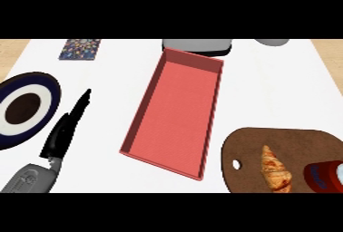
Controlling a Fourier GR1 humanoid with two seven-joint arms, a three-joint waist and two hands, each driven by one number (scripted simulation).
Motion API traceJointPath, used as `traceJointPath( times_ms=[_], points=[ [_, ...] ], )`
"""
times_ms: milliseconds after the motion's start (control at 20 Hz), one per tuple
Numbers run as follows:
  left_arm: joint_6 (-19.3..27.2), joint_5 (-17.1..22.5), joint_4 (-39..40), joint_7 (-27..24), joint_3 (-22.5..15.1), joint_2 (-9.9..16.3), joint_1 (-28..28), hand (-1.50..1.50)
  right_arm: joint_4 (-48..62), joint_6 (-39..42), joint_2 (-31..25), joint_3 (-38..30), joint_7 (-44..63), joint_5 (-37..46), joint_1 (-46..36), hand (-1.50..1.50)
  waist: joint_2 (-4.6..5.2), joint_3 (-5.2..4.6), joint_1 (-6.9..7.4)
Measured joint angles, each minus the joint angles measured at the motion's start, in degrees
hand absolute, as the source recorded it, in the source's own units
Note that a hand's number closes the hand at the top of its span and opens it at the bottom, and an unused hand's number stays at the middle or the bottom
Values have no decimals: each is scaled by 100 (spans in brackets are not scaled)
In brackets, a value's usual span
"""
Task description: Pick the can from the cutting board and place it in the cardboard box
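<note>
Nothing is done yet: the can point(326, 176) still sits on the cutting board point(244, 149), the red box point(178, 113) waits, and the left hand point(64, 131) rests with straight fingers; the right hand is out of view

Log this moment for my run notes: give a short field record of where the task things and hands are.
can: on the cutting board's right end, cut off by the view's edge
cutting board: lower right, also bears a croissant
box: red, centre, open
left robot hand: fingers straight, over the counter beside a plate
right robot hand: not in view
</note>
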Motion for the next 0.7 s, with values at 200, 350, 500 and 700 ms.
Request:
traceJointPath(
  times_ms=[200,350,500,700],
  points=[
    [-12,-103,102,-38,45,-112,-9,0,-179,245,34,117,995,812,-308,-150,-12,2,19],
    [-152,-94,142,-4,154,-113,-83,0,-204,565,-16,72,1668,1224,-722,-150,-23,5,16],
    [-131,-201,221,-46,182,-241,-67,0,-242,907,-45,90,2230,1603,-1172,-150,-32,6,6],
    [-251,-255,142,-41,322,-234,26,0,-6,1155,-69,-59,2606,1912,-1743,-150,-48,10,-15]
  ],
)
